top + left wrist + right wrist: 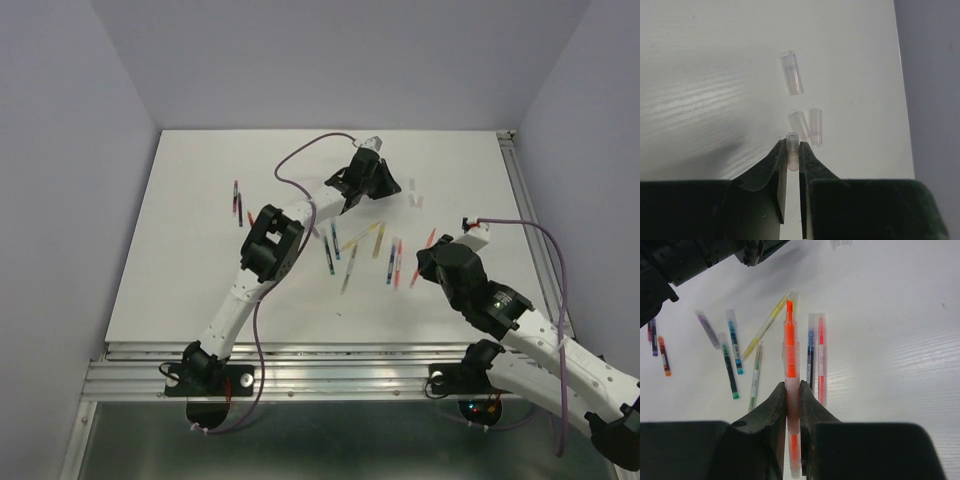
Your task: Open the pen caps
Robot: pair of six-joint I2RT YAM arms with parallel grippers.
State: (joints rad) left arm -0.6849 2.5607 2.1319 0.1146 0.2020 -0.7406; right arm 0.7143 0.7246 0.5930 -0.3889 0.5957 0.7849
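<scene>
My left gripper (792, 149) is shut on a small translucent pen cap (792, 140), which stands upright between the jaws just above the table. Three loose translucent caps lie beyond it: one farther off (791, 73) and two side by side (799, 123), (815, 126). In the top view the left gripper (393, 187) is at the far middle, next to those caps (415, 195). My right gripper (792, 390) is shut on an orange pen (790, 347) with a bare tip (789, 305). It holds the pen above the table at mid right (424, 258).
Several pens lie scattered mid table (350, 250): blue (811, 352), pink (821, 360), yellow (765, 330), green (755, 377), teal (734, 342) and purple (707, 322). Three more pens lie to the left (237, 202). The left arm (270, 245) reaches across the middle. A metal rail (525, 210) borders the right edge.
</scene>
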